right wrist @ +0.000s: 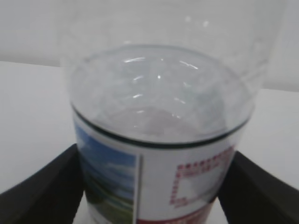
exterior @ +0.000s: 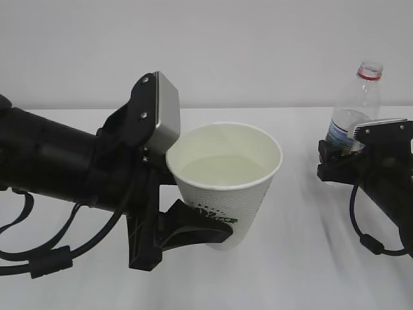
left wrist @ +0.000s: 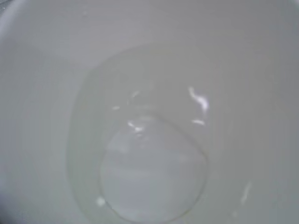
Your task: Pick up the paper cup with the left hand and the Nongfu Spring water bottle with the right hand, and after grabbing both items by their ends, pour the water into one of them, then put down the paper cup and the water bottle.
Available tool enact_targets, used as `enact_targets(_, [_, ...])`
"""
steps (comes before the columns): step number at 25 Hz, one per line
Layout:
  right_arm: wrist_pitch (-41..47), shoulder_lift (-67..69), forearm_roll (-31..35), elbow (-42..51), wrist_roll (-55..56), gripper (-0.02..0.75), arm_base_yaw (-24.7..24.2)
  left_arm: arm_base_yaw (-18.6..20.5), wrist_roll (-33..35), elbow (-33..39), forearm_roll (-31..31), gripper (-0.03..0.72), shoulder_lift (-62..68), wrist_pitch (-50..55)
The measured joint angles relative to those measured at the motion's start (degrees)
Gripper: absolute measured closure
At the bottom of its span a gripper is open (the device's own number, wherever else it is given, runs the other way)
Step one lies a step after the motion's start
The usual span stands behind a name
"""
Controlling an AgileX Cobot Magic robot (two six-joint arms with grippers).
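The white paper cup [exterior: 226, 190] hangs tilted above the table with my left gripper [exterior: 216, 223] shut on its lower wall; one black finger [exterior: 187, 226] shows in front. Clear water [exterior: 222, 173] lies inside it. The left wrist view shows only the cup's cream inside [left wrist: 46, 93] and the water [left wrist: 154, 172]. At the right the Nongfu Spring water bottle [exterior: 361, 103] stands upright, uncapped, between the fingers of my right gripper [exterior: 342, 158]. In the right wrist view the bottle's label [right wrist: 159, 172] fills the space between both black fingers [right wrist: 42, 191]; whether they press on it I cannot tell.
A white table [exterior: 303, 258] runs under both arms, with a plain white wall [exterior: 258, 45] behind. Black cables [exterior: 39, 258] loop below the left arm and another [exterior: 371, 242] hangs under the right one.
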Motion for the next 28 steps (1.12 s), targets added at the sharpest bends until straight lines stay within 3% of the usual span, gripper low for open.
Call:
enact_targets(8, [0.3, -1.5, 0.0, 1.3, -0.4, 0.094, 0.0, 0.0, 0.0, 0.0, -0.4, 0.196, 0.0, 0.0])
enact_targets(28, [0.4, -19.4, 0.0, 16.9, -1.6, 0.111, 0.0, 0.0, 0.0, 0.0, -2.3, 0.196, 0.0, 0.1])
